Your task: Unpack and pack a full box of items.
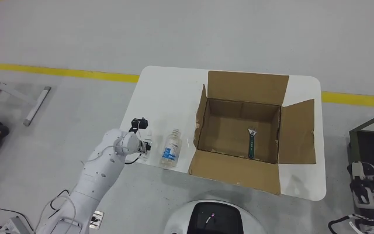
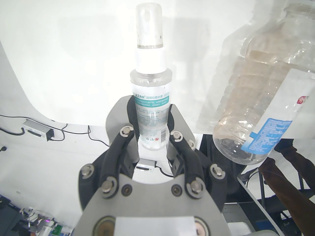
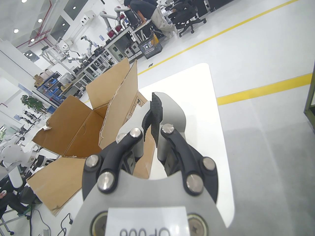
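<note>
My left gripper (image 2: 151,116) is shut on a small clear spray bottle (image 2: 150,74), gripping its labelled body, cap pointing away. From above, the left gripper (image 1: 140,140) holds the spray bottle (image 1: 147,142) low over the table's left part; I cannot tell whether it touches the surface. A clear plastic water bottle (image 1: 171,149) lies just beside it, and the water bottle (image 2: 258,94) is near in the left wrist view. The open cardboard box (image 1: 204,126) holds a green-handled wrench (image 1: 251,144). My right gripper (image 3: 153,114) is shut on nothing, by the table's right end.
The white table (image 1: 160,88) has bare surface behind the bottles and a strip right of the box (image 3: 81,124). The box flaps stand out on all sides. The table's front-left edge runs close to the left gripper. A yellow floor line (image 1: 70,72) passes behind the table.
</note>
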Robot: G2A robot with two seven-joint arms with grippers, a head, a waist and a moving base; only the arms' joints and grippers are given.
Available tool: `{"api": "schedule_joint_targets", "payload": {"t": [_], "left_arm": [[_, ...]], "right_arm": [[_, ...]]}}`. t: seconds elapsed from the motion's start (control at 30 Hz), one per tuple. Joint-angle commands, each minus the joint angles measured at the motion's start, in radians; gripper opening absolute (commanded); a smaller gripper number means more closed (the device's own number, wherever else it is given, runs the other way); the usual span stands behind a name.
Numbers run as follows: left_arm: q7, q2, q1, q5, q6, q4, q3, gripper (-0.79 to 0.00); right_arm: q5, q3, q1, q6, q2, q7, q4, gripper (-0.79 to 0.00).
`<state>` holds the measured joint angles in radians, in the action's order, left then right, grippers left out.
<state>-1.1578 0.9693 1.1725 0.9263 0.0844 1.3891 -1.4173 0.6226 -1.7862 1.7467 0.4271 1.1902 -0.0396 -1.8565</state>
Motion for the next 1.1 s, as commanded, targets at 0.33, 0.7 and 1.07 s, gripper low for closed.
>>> {"api": "schedule_joint_targets", "payload": {"t": [0.33,0.7,1.07], "left_arm": [[0.002,0.008,-0.027,0.01,0.019,-0.027,0.038,0.0],[-0.013,0.003,-0.028,-0.019,0.012,0.011,-0.007,0.0],[-0.017,-0.025,0.053,-0.128,0.004,0.248,-0.239,0.0]], "right_arm": [[0.0,0.0,0.0,0.0,0.0,0.0,0.0,-0.785],[0.0,0.0,0.0,0.0,0.0,0.0,0.0,-0.785],[-0.021,0.002,-0.003,-0.006,0.001,0.003,-0.002,-0.785]]}}
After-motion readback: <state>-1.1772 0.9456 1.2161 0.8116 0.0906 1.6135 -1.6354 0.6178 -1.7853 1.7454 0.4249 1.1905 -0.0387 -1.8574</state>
